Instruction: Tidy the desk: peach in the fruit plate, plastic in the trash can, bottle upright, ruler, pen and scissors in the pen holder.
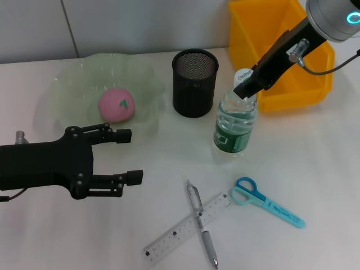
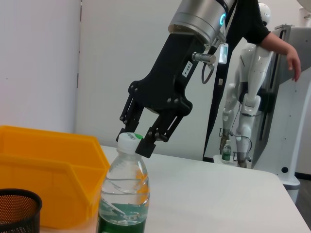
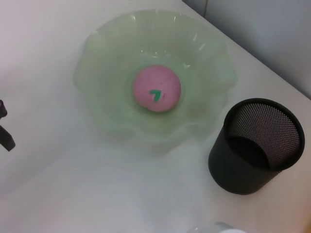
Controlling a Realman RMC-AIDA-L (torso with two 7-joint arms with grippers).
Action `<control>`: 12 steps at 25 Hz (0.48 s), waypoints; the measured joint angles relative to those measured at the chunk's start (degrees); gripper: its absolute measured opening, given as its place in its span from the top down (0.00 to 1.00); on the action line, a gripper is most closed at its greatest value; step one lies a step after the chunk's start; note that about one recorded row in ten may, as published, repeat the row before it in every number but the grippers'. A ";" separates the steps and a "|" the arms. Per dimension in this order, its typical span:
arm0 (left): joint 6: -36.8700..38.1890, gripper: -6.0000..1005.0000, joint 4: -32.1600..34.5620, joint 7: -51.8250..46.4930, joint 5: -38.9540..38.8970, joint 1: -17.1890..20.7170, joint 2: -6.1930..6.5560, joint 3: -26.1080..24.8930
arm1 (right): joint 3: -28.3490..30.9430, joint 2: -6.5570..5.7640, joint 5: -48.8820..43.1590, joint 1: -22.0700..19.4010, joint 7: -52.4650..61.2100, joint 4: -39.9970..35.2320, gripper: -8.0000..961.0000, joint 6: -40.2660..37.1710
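The peach lies in the fruit plate at the back left of the desk. My left gripper hovers open just in front of the plate, holding nothing. The bottle stands upright beside the pen holder. My right gripper is shut on its cap from above. Near the front edge lie the scissors, and the pen rests crossed over the ruler. The trash can stands at the back right. No plastic is in view.
The pen holder looks empty inside in the right wrist view. Bare desk lies between the plate and the ruler. A white humanoid robot and a person's arm show far behind the desk in the left wrist view.
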 joint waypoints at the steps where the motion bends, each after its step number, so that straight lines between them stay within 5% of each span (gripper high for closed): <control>1: 0.00 0.17 0.00 0.00 0.00 0.00 0.00 0.00 | 0.00 0.00 0.00 0.00 0.00 0.00 0.56 0.00; 12: 1.28 0.17 0.00 0.73 0.00 0.55 0.75 -0.61 | 0.00 -0.04 1.93 0.37 -0.07 -0.18 0.56 -0.67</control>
